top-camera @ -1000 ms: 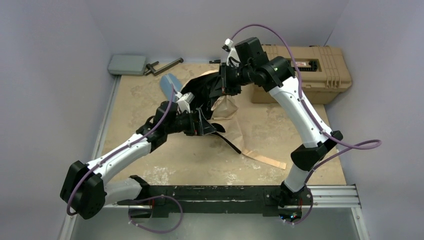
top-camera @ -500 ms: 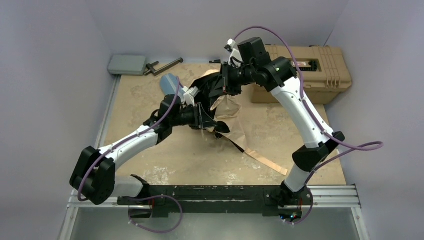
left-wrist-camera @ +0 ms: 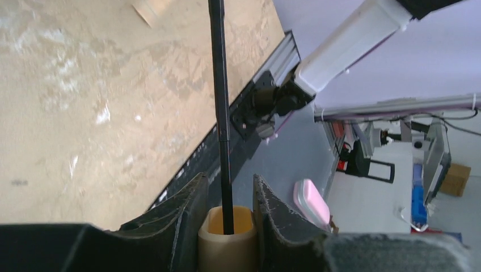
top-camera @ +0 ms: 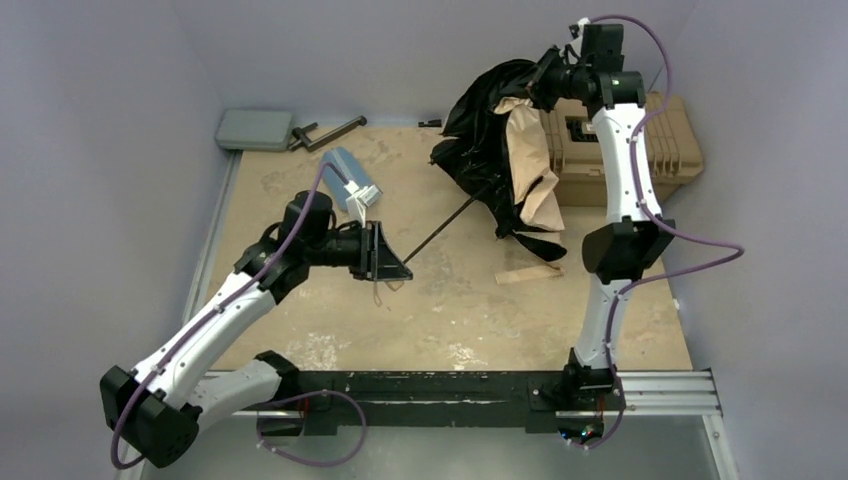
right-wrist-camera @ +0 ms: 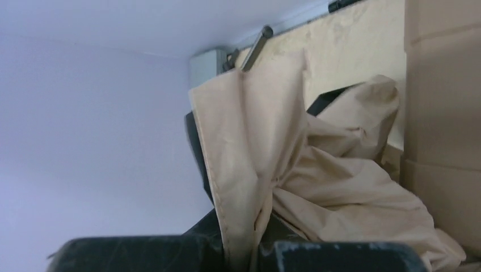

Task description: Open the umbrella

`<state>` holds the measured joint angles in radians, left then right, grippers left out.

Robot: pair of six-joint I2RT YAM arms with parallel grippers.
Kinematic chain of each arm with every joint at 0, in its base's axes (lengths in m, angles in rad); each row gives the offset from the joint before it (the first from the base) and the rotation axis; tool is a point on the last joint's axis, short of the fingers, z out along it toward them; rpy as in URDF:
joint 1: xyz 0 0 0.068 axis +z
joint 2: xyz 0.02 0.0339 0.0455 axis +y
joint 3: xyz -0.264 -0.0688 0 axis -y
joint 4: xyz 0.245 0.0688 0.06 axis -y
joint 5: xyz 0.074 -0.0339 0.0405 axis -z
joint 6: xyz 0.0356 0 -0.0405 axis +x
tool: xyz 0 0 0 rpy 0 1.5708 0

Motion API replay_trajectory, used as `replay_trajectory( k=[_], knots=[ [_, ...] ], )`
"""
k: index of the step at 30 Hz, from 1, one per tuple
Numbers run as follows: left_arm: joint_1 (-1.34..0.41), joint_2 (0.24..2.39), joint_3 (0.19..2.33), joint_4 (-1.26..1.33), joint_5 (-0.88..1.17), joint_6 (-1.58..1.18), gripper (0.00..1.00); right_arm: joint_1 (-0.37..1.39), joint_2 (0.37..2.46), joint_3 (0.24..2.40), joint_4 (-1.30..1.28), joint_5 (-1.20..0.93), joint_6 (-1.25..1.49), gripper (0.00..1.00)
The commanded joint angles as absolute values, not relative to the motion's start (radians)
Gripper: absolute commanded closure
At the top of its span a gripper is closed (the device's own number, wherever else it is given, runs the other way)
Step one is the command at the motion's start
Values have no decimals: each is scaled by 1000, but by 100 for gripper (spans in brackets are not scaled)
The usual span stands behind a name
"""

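A lab: plain enclosure walls (top-camera: 100,150), aluminium rail (top-camera: 665,390), equipment stands (left-wrist-camera: 368,161) beyond.

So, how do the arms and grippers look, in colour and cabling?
The left arm and right arm have white links between bulky black joints, each with a purple cable looping alongside. The left gripper has black, rough-faced fingers; the right gripper is black too.

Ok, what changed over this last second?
The arms pulled apart. The right gripper swung up and away to the far right, lifting the umbrella's canopy up by the toolbox; the left gripper closed on the handle and rose a little, so the shaft now stretches between them. The right grip held; toolbox and blue pouch stayed put.
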<state>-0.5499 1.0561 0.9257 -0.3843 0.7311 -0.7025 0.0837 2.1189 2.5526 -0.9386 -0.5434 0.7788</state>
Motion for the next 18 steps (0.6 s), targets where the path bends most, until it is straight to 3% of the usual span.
replay_trajectory(
  k=[1,9,10,12,13,18],
  knots=[
    [-553,913,922,-672,812,-592,100,74,1972,2344,-643,-534,846,100],
    [-552,859,963,-575,768,-715,100,228,1943,2277,-449,-852,885,100],
    [-551,877,979,-547,796,-720,89,274,1966,2328,-478,-893,876,100],
    [-551,911,1000,-518,842,-698,9,344,2000,2421,-551,-924,842,100],
    [-551,929,1018,-533,840,-670,1,370,2001,2438,-582,-932,826,100],
    [-536,987,1138,-729,744,-462,0,417,1885,2281,-548,-937,834,100]
  ],
)
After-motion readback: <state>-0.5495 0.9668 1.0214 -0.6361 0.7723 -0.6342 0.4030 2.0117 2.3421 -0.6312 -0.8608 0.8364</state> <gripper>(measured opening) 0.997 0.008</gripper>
